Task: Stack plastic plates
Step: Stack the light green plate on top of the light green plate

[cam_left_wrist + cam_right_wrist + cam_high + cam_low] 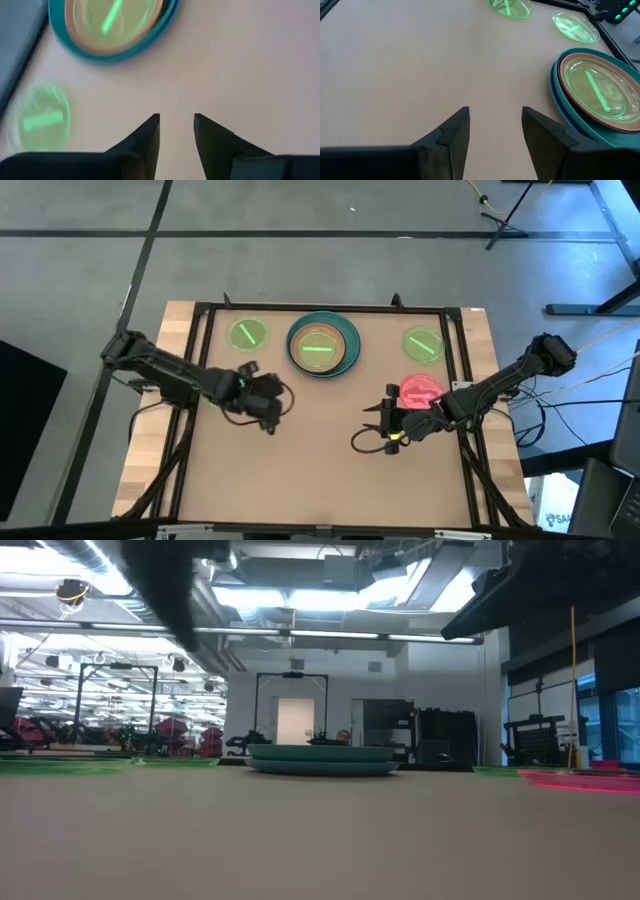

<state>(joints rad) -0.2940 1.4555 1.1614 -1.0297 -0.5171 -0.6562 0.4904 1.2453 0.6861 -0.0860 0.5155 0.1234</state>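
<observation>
We note left claw open, empty, over table; right claw open beside red-pink plate; stack untouched.

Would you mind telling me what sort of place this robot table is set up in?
Probably a robotics lab or workshop hall: exposed ceiling ducts and strip lighting, metal test frames standing behind the table, and cables trailing across a grey concrete floor.

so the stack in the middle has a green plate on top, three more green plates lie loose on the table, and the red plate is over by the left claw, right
Not quite. The red plate lies by the right claw, not the left claw; the high view shows it. The rest holds: the stack has a green plate on top, and three more green plates lie loose on the table.
</observation>
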